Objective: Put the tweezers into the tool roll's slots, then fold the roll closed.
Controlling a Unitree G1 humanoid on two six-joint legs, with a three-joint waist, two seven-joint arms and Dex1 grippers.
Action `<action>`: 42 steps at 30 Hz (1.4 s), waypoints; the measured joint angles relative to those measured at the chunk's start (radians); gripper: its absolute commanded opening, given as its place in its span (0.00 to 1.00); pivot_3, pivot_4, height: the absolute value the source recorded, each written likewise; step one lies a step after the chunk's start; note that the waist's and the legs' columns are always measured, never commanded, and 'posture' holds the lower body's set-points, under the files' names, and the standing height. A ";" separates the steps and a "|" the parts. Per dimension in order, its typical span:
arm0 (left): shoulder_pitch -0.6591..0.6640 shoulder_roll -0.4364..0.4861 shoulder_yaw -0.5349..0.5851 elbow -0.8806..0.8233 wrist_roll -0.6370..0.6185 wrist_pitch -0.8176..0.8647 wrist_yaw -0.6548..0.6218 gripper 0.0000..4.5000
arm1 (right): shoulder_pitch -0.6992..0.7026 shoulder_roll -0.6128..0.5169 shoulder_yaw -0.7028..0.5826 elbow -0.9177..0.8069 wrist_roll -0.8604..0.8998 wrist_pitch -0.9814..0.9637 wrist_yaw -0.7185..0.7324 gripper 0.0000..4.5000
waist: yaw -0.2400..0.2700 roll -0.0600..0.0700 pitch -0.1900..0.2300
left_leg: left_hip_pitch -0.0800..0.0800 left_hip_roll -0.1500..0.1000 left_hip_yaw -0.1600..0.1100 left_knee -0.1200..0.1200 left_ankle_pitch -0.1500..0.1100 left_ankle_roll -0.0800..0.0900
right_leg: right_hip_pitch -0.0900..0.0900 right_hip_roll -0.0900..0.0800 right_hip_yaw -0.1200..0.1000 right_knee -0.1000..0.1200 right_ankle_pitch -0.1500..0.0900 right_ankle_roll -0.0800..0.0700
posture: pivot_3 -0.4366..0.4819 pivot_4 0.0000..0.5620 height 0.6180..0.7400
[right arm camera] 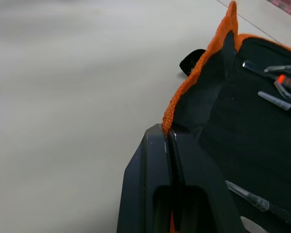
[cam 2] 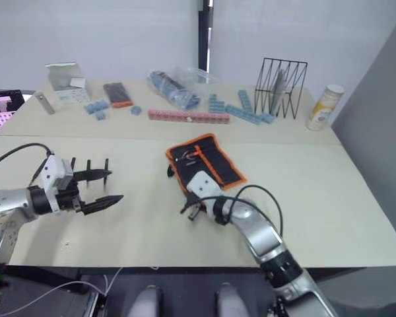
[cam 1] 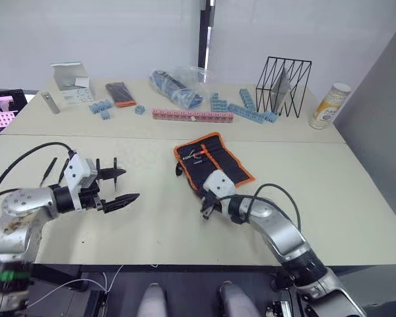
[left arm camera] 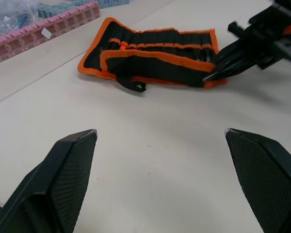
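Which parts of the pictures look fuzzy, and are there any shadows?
Right wrist view: the right gripper, shut on the tool roll edge, looks fairly sharp, while the table farther off goes soft. Left wrist view: the open left gripper looks sharp, and the right gripper behind is blurry. Left eye view: shadows on the table are faint and soft.

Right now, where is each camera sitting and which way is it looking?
Left eye, right eye: on the head, looking down over the table and both arms.
Left wrist: on the left arm, past the open left gripper toward the tool roll.
Right wrist: on the right arm, along the right gripper, shut on the roll's orange edge.
All views share the tool roll.
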 measured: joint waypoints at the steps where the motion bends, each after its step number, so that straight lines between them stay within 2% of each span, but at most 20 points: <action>1: -0.052 -0.005 -0.028 0.064 0.035 -0.059 -0.026 1.00 | 0.012 -0.016 0.009 -0.013 -0.014 -0.025 0.015 0.01 | 0.000 0.000 0.000 | 0.000 0.000 0.000 0.000 0.000 0.000 | 0.000 0.000 0.000 0.000 0.000 0.000 | 0.48 0.27 0.37; 6: -0.324 -0.084 -0.177 0.393 0.200 -0.404 -0.146 1.00 | 0.059 -0.087 0.041 -0.050 -0.069 -0.106 0.082 0.01 | 0.014 0.000 0.000 | -0.001 0.000 0.000 0.000 0.000 0.000 | 0.000 0.000 0.000 0.000 0.000 0.000 | 0.48 0.27 0.37; 7: -0.336 -0.090 -0.183 0.410 0.208 -0.419 -0.152 1.00 | 0.060 -0.090 0.043 -0.051 -0.071 -0.109 0.085 0.01 | 0.016 0.000 0.000 | -0.001 0.000 0.000 0.000 0.000 0.000 | 0.000 0.000 0.000 0.000 0.000 0.000 | 0.48 0.27 0.37; 9: -0.464 -0.149 -0.245 0.593 0.277 -0.578 -0.193 1.00 | 0.065 -0.102 0.050 -0.064 -0.099 -0.126 0.101 0.01 | 0.017 0.000 0.000 | -0.002 0.000 -0.001 0.000 0.000 0.000 | -0.001 0.001 0.000 0.000 0.003 0.006 | 0.48 0.27 0.37; 13: -0.613 -0.204 -0.312 0.830 0.390 -0.778 -0.194 1.00 | 0.065 -0.098 0.050 -0.073 -0.124 -0.127 0.106 0.01 | 0.018 0.000 0.000 | -0.003 0.000 -0.001 0.000 0.000 0.000 | -0.001 0.001 0.000 0.000 0.003 0.007 | 0.48 0.27 0.37; 16: -0.677 -0.244 -0.339 0.943 0.454 -0.871 -0.166 1.00 | 0.067 -0.094 0.049 -0.085 -0.137 -0.120 0.106 0.01 | 0.018 -0.001 0.000 | -0.003 0.000 -0.002 0.000 0.000 0.000 | -0.001 0.001 0.000 0.000 0.003 0.008 | 0.48 0.27 0.37; 21: -0.730 -0.281 -0.384 1.028 0.557 -0.977 -0.077 0.69 | 0.087 -0.094 0.048 -0.123 -0.150 -0.085 0.108 0.00 | 0.019 -0.001 0.000 | -0.004 0.000 -0.002 0.000 0.000 0.000 | 0.000 0.001 0.000 0.000 0.003 0.009 | 0.48 0.27 0.37; 27: -0.745 -0.284 -0.461 1.066 0.710 -1.062 0.112 0.23 | 0.101 -0.095 0.048 -0.167 -0.157 -0.049 0.123 0.00 | 0.018 -0.001 0.000 | -0.004 0.000 -0.002 0.000 0.000 0.000 | 0.000 0.001 0.000 0.000 0.003 0.009 | 0.48 0.27 0.37; 30: -0.745 -0.279 -0.467 1.077 0.736 -1.092 0.144 0.01 | 0.106 -0.095 0.048 -0.189 -0.157 -0.020 0.131 0.00 | 0.019 -0.001 0.000 | -0.004 0.000 -0.002 0.000 0.000 0.000 | 0.000 0.001 0.000 0.000 0.004 0.009 | 0.48 0.27 0.37; 37: -0.704 -0.224 -0.465 1.073 0.731 -1.214 0.129 0.00 | 0.103 -0.090 0.049 -0.265 -0.145 0.065 0.165 0.00 | 0.015 -0.001 0.000 | -0.003 0.000 -0.002 0.000 0.000 0.000 | 0.000 0.001 0.000 0.001 0.004 0.009 | 0.48 0.27 0.37; 42: -0.633 -0.184 -0.428 1.068 0.635 -1.283 0.070 0.00 | 0.063 -0.074 0.062 -0.335 -0.104 0.138 0.218 0.00 | 0.016 -0.001 0.000 | -0.003 0.000 -0.003 0.000 0.000 0.000 | 0.000 0.001 -0.001 0.001 0.004 0.009 | 0.48 0.27 0.37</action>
